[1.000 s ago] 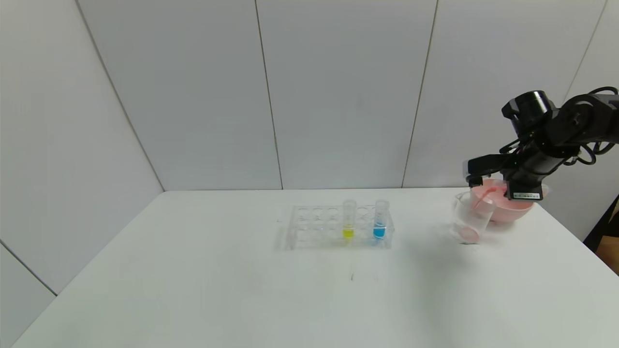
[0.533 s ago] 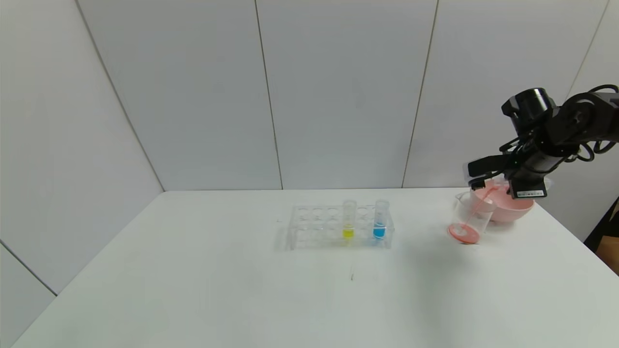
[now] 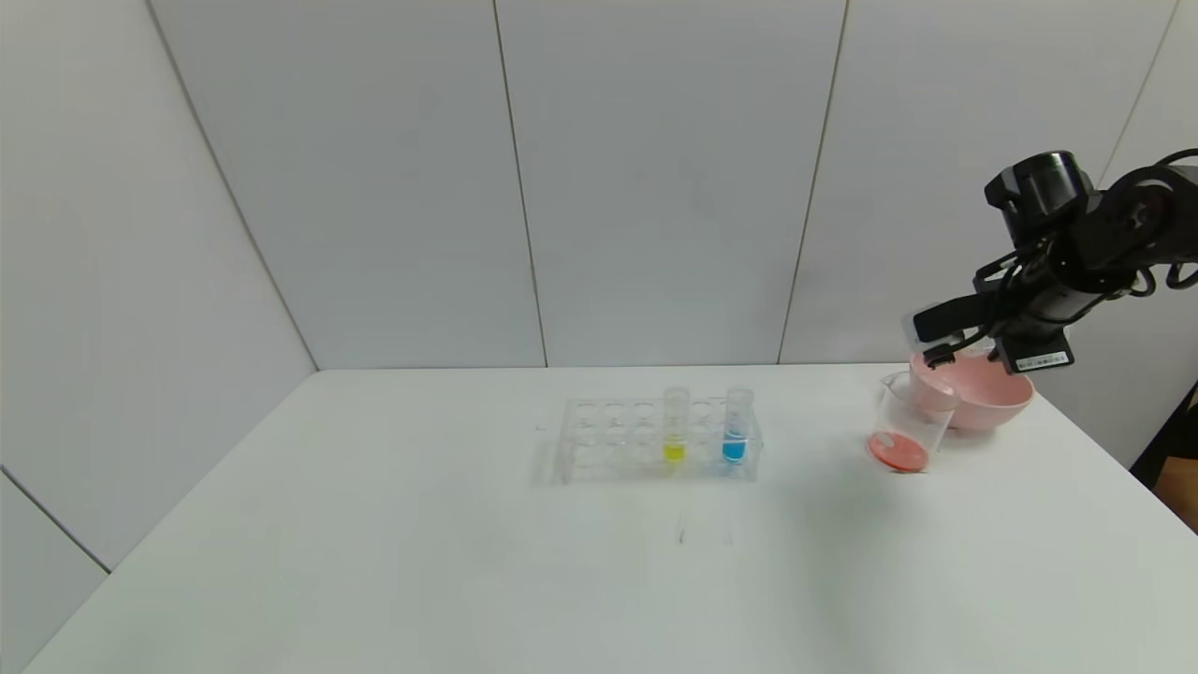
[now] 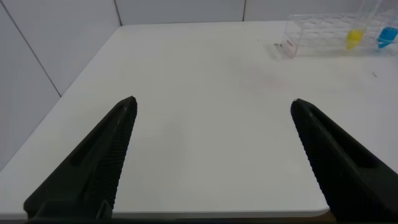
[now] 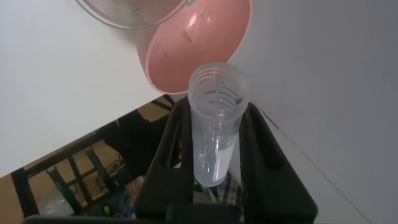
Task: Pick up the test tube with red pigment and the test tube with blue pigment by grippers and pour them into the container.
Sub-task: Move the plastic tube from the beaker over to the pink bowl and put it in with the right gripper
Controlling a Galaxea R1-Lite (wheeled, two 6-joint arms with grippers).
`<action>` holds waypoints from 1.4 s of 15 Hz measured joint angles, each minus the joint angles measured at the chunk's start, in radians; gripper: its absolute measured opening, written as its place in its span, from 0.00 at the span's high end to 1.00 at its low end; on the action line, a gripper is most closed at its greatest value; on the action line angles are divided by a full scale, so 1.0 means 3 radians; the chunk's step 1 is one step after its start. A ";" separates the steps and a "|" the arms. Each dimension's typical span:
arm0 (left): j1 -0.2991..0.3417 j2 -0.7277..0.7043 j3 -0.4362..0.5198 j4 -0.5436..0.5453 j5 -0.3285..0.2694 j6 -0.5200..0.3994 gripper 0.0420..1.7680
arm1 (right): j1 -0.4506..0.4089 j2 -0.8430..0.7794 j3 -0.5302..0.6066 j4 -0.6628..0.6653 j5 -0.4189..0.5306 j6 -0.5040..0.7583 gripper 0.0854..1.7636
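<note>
My right gripper (image 3: 936,354) is shut on the test tube with red pigment (image 5: 216,130), held tipped just above the container (image 3: 906,423). The tube looks clear and empty in the right wrist view. The container, a clear beaker, has orange-red liquid (image 3: 898,452) at its bottom; its rim shows in the right wrist view (image 5: 124,15). The test tube with blue pigment (image 3: 737,426) stands upright in the clear rack (image 3: 618,440) at mid-table, and shows in the left wrist view (image 4: 387,36). My left gripper (image 4: 212,102) is open and empty over the table's near left part.
A pink bowl (image 3: 978,398) stands right behind the beaker, and shows in the right wrist view (image 5: 186,43). A yellow-liquid tube (image 3: 675,426) stands in the rack left of the blue one. The table's right edge is close to the bowl.
The red liquid ran from the tube into the beaker and now lies at its bottom; the stream has stopped. My right gripper rose and shifted slightly right with the tube.
</note>
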 joint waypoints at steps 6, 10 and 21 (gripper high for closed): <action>0.0000 0.0000 0.0000 0.0000 0.0000 0.0000 0.00 | 0.0060 -0.0011 0.0000 -0.0260 -0.0105 -0.0343 0.76; 0.0000 0.0000 0.0000 0.0000 -0.0001 0.0000 0.00 | 0.0099 -0.0028 0.0000 -0.0221 -0.0106 -0.0345 0.76; 0.0000 0.0000 0.0000 0.0000 0.0000 0.0000 0.00 | 0.0047 -0.0069 0.0016 -0.0303 0.0623 0.1670 0.76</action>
